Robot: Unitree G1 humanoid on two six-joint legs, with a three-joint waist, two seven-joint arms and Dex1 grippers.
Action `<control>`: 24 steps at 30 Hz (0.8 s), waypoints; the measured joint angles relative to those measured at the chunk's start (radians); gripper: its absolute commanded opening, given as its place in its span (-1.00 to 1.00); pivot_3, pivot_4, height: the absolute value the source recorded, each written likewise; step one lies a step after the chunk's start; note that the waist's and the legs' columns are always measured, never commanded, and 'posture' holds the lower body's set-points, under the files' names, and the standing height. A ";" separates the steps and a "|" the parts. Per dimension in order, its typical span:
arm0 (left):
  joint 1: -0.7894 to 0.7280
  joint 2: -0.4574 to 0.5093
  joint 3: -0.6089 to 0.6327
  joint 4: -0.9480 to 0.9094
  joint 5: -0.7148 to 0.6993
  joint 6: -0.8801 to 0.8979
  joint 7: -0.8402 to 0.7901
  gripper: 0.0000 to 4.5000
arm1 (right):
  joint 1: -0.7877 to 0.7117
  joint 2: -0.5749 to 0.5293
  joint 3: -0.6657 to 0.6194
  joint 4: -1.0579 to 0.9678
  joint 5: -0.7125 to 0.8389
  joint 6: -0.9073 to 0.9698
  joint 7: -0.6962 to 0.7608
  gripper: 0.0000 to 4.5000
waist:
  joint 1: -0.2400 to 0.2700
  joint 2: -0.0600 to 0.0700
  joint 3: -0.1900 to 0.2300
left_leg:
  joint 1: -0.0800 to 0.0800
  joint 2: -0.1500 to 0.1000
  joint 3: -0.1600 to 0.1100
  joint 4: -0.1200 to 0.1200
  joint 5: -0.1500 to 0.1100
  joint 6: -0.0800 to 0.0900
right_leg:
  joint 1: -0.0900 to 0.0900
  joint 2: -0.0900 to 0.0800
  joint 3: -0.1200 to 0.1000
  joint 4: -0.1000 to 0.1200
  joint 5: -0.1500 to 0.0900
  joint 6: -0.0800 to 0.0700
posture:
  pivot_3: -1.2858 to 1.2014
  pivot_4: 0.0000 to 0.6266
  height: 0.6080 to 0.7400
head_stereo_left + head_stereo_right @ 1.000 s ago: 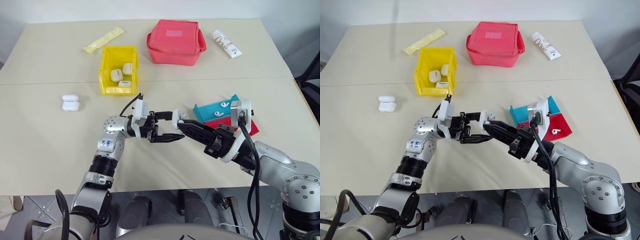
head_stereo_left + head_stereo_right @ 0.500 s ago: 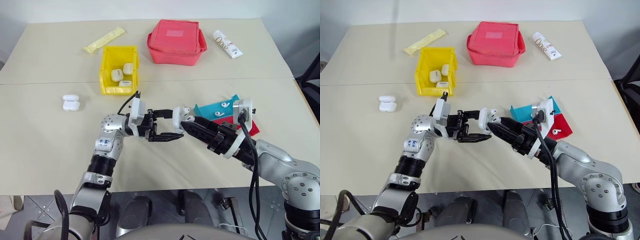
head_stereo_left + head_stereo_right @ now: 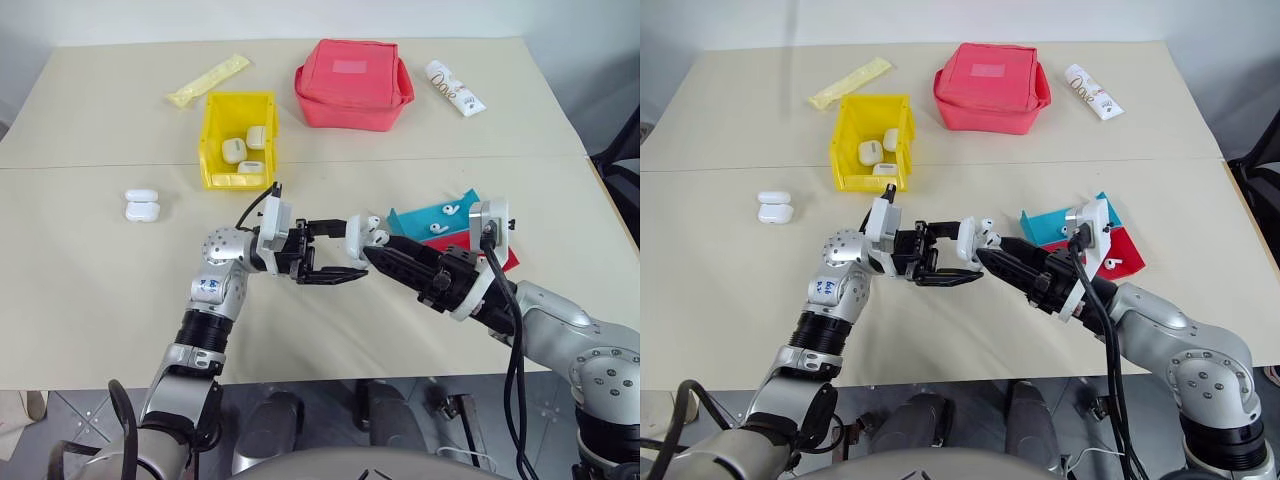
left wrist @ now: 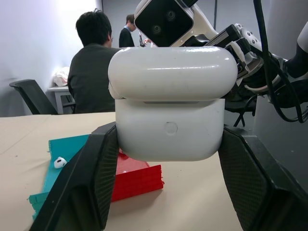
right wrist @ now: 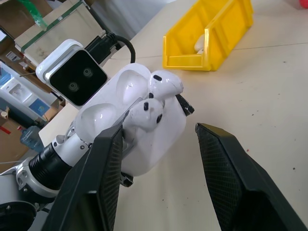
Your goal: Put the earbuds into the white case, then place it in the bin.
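The white case (image 4: 171, 113) hides the left fingers' (image 4: 91, 178) tips; the teal-and-red tray (image 3: 440, 222) sits half behind the right arm.

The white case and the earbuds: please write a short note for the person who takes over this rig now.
Left pincer: shut on the white case, held above the table, lid open.
Right pincer: open, just in front of the case, holding nothing.
Two earbuds sit in the case, stems not fully seated as far as I can see.
More earbuds lie on the teal-and-red tray.
The bin already holds three cases; one more case lies on the table to its left.
Left: press the earbuds in, close the lid, put the case in the bin.
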 measured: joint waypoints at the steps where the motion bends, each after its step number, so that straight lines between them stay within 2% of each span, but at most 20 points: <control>1: 0.000 0.000 0.000 0.000 0.000 -0.003 0.000 0.22 | 0.000 -0.002 0.000 -0.001 0.000 0.000 0.001 0.08 | 0.000 0.000 0.000 | 0.000 0.000 0.000 0.000 0.000 0.000 | 0.000 0.000 0.000 0.000 0.000 0.000 | 0.03 -0.52 1.00; 24: -0.028 -0.017 0.022 0.079 0.000 -0.068 -0.015 0.22 | 0.003 -0.066 -0.002 -0.023 0.013 -0.004 0.018 0.08 | 0.017 0.000 0.000 | 0.000 0.000 0.000 0.000 0.000 0.000 | 0.000 0.000 0.000 0.000 0.000 0.000 | 0.03 -0.52 1.00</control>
